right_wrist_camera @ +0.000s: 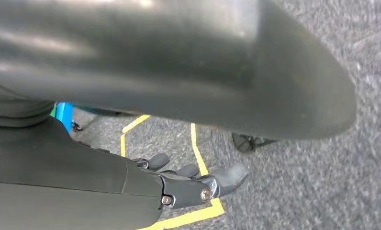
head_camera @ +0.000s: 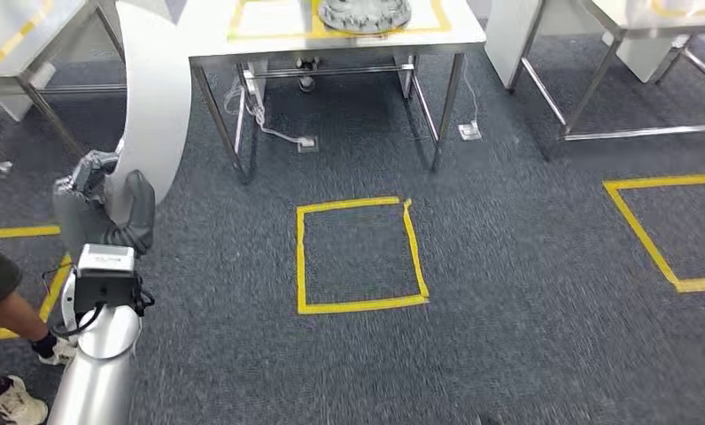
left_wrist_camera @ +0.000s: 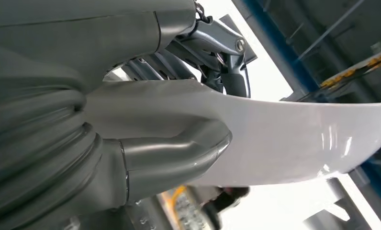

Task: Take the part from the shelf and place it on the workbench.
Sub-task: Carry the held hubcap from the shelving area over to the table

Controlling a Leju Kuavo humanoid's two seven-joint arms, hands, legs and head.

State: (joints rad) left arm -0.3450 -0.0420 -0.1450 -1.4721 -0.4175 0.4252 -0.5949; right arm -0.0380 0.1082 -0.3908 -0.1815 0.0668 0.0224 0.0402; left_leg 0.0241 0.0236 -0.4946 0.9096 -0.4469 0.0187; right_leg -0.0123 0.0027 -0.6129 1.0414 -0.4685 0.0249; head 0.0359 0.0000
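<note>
- White curved part (head_camera: 158, 97) is held by the left hand (head_camera: 101, 199) at the left of the head view, rising from the hand as a long arched panel whose upper end overlaps the left corner of the workbench (head_camera: 216, 35) in the picture
- In the left wrist view the part (left_wrist_camera: 284, 139) is a smooth glossy white sheet, with the thick grey thumb (left_wrist_camera: 179, 158) pressed on its near face and the dark fingers (left_wrist_camera: 227, 62) wrapped over its far edge, so the left hand (left_wrist_camera: 145, 120) grips it firmly
- The left arm (head_camera: 96, 372), silver with a black-and-white wrist block, comes up from the lower left edge of the head view
- The workbench stands ahead across the grey carpet, a white top on metal legs with a yellow tape border, and a round grey metal piece (head_camera: 365, 13) lies near the middle of its near edge
- A yellow tape square (head_camera: 362, 305) is marked on the carpet in front of the bench, and part of another (head_camera: 659, 257) lies well off to the right
- The right hand (right_wrist_camera: 193, 184) hangs above the carpet near a yellow tape line (right_wrist_camera: 198, 153), its dark fingers (right_wrist_camera: 229, 177) loosely extended and apart, holding nothing
- A person's leg and white shoe (head_camera: 17, 403) are at the lower left corner of the head view, just beside the left arm
</note>
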